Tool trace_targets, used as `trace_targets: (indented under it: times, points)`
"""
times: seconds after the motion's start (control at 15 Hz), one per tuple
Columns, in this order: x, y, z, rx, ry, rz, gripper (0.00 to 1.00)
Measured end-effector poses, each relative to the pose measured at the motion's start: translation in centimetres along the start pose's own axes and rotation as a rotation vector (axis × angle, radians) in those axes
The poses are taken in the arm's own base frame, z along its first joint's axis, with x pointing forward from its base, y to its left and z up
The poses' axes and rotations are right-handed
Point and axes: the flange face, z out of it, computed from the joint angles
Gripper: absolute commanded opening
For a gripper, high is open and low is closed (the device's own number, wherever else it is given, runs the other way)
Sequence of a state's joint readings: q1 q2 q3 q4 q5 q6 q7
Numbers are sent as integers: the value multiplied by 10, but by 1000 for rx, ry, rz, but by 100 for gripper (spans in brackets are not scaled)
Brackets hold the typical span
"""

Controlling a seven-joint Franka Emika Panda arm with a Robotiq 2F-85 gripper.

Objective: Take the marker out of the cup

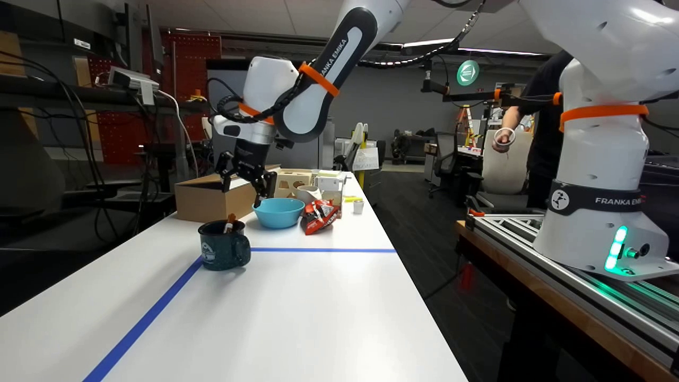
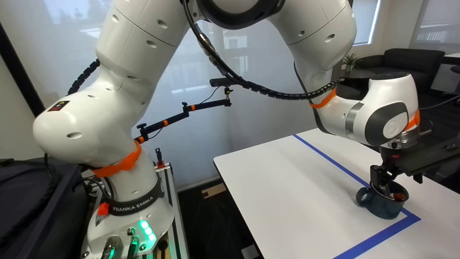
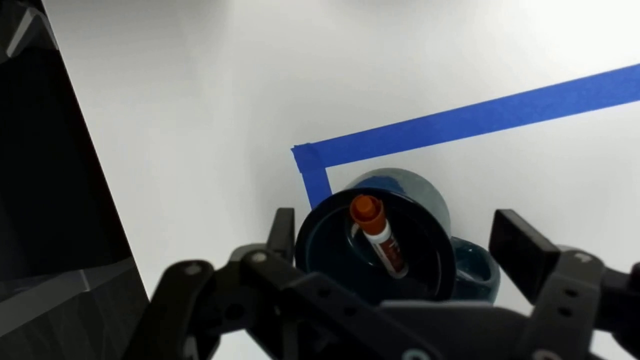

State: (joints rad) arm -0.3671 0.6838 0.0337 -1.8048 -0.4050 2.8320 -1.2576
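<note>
The pincer [image 3: 400,242] has its jaws wide apart in the wrist view, one to either side of the cup [image 3: 332,250]. Below and between them the marker [image 3: 382,241] leans inside the cup, its orange cap [image 3: 367,210] nearer the jaw opposite the handle [image 3: 492,280]. I'd shift towards that cap and narrow the gap first; at this width the jaws would probably straddle the cup or knock it.

In an exterior view the cup stands on the worktop [image 1: 318,307] below the pincer, the cap peeping out at the top: likely the best part to pinch.

In an exterior view a jaw overlaps the top of the cup [image 2: 382,207], so clearance is hard to judge; better descend slowly, grip, then lift straight up.
</note>
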Motion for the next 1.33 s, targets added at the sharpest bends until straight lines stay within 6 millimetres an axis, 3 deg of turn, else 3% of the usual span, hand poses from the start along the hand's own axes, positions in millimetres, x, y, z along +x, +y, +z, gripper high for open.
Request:
trace_targets:
  times: [0.6,1.0,1.07,1.33]
  points:
    - [35,28,21,8,4,-107,100]
    - [48,24,35,31,8,-116,100]
    - [47,24,37,33,7,-115,98]
    - [43,23,40,36,1,-112,62]
